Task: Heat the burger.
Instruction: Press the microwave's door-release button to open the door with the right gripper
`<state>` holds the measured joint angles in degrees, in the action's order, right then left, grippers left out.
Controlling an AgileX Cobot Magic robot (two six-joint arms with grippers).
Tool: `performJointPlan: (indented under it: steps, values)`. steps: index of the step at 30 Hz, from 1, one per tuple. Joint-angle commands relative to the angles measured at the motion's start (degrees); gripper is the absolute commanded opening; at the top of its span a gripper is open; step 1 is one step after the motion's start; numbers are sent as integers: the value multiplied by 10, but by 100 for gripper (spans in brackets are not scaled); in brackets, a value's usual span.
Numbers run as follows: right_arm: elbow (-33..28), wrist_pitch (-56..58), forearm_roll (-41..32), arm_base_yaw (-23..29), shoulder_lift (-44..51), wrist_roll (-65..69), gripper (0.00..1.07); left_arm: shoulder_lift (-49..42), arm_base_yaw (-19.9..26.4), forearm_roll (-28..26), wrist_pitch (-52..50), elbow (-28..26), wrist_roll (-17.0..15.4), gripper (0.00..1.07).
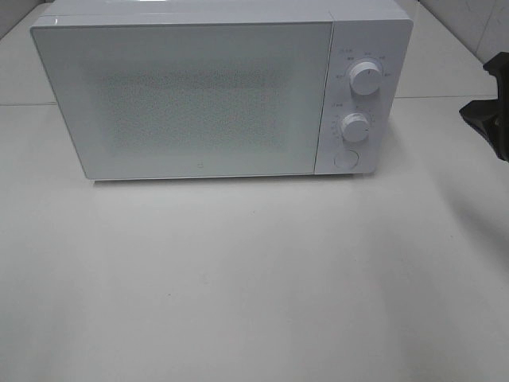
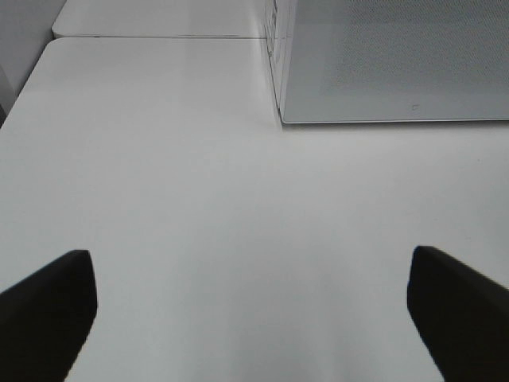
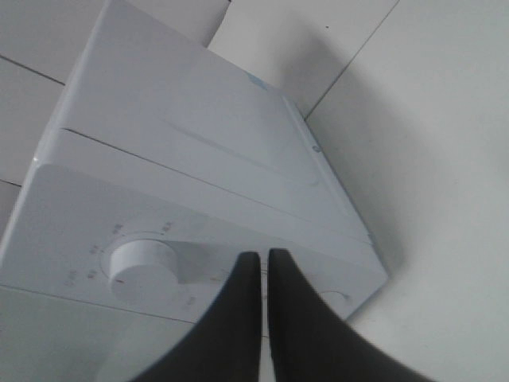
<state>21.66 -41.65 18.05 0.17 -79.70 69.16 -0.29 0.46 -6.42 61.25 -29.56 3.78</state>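
Observation:
The burger is hidden or out of view in all three views. A white microwave stands at the back of the white table with its frosted door shut. Its control panel has an upper knob, a lower knob and a round button. My right gripper is shut and empty, above and to the right of the microwave's upper knob; part of that arm shows at the right edge. My left gripper is open and empty over bare table, in front of the microwave's left corner.
A seam between two table tops runs behind the microwave's left side. A tiled wall stands at the back right.

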Motion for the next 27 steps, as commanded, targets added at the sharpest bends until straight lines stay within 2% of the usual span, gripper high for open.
performJointPlan:
  steps: [1,5,19,24,26,27]
  values:
    - [-7,-42,5,-2,-1,71,0,-7,1,-1,0,1,-5,98]
    - [-18,-46,3,-2,-1,150,0,-7,1,-1,0,1,-5,98]
    - [-68,-37,-39,-1,-1,190,0,-7,1,-1,0,1,-5,98]
    - [-69,-28,-81,46,-1,189,0,-7,1,-1,0,1,-5,98]
    - [-69,-17,-131,87,-1,172,0,-7,1,-1,0,1,-5,98]
    - [-69,-17,-131,87,-1,172,0,-7,1,-1,0,1,-5,98]
